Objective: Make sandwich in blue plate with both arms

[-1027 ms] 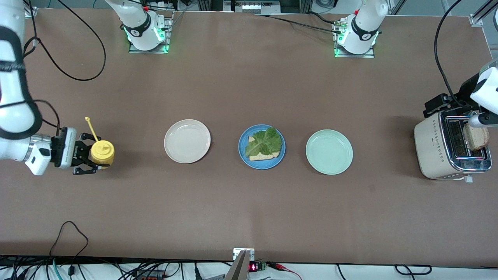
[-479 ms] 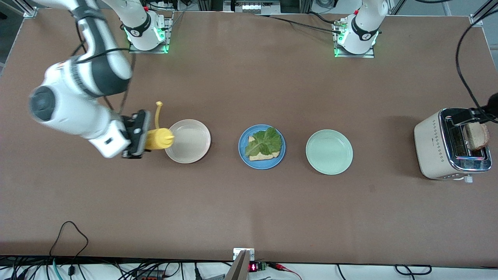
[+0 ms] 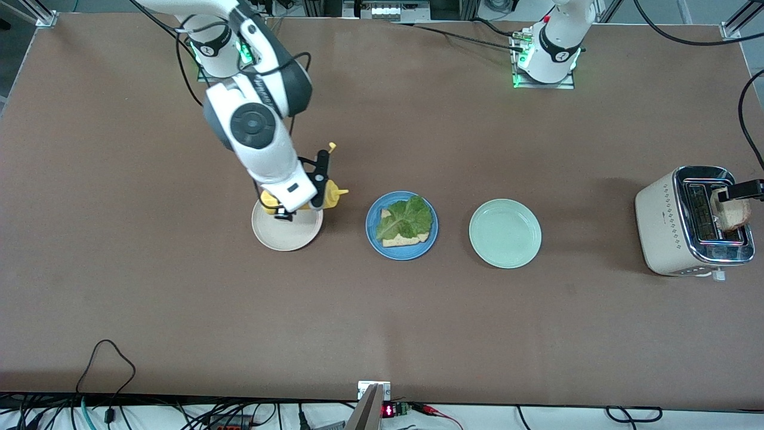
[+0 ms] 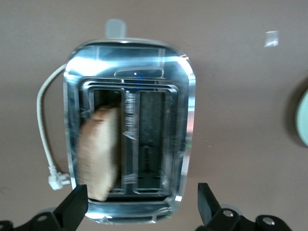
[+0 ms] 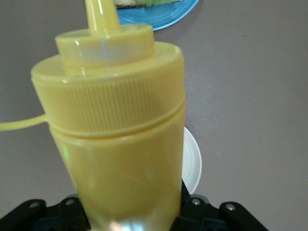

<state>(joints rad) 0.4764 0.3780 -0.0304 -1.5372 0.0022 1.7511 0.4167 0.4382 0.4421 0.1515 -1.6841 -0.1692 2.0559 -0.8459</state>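
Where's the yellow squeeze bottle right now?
The yellow squeeze bottle is up in the air, held tipped over in the right gripper, above the cream-white plate, with its nozzle pointing toward the blue plate.

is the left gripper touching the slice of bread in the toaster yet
Apart. In the left wrist view the left gripper is open, its fingertips flanking the shiny cream toaster, with a gap beside the brown-crusted bread slice.

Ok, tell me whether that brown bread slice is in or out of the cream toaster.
In: brown bread slice stands in one toaster slot, top protruding.
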